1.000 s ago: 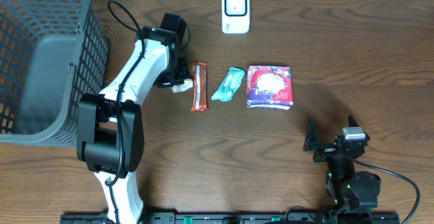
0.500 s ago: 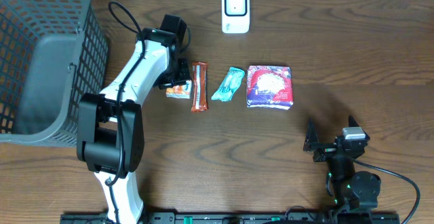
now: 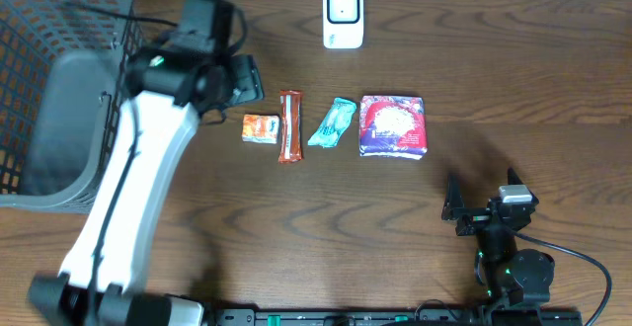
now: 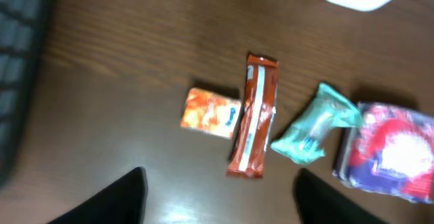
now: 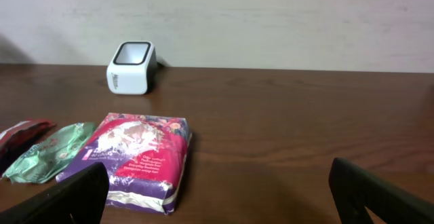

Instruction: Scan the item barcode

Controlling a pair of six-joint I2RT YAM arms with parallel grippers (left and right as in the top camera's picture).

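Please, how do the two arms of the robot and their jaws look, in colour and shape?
The left arm has long white links with black joints. The right arm is all black, with a pale grey block on top, small green lights and a black cable looping off. Both pairs of jaws are dark.

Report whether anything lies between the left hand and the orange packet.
Nothing visible does. The left hand hangs open above the table, and the orange packet lies flat near it with only bare wood between. The red-brown bar lies beside the packet, out of the way.
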